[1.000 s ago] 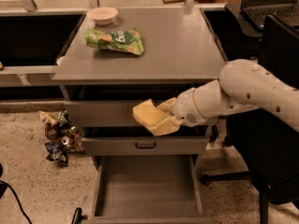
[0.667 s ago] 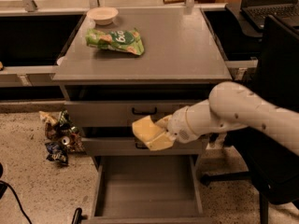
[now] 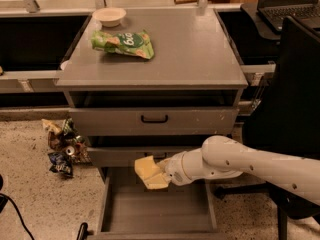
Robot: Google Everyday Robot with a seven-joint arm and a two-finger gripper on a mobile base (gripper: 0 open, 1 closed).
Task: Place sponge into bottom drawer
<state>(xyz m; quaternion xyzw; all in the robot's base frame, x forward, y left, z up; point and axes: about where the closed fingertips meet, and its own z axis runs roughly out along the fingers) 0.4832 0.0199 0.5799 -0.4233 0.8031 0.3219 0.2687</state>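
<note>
The pale yellow sponge (image 3: 149,173) is held at the end of my white arm, just above the back of the open bottom drawer (image 3: 155,210), a deep grey tray pulled out of the grey cabinet. My gripper (image 3: 162,175) reaches in from the right and is shut on the sponge, in front of the middle drawer's face. The sponge hides most of the fingers.
A green snack bag (image 3: 123,42) and a small white bowl (image 3: 109,16) lie on the cabinet top (image 3: 190,54). Crumpled wrappers and a can (image 3: 62,146) lie on the floor at left. A black chair (image 3: 292,109) stands at right; a laptop (image 3: 290,4) is behind it.
My arm has carried the sponge down from the upper drawer's level to just above the open bottom drawer.
</note>
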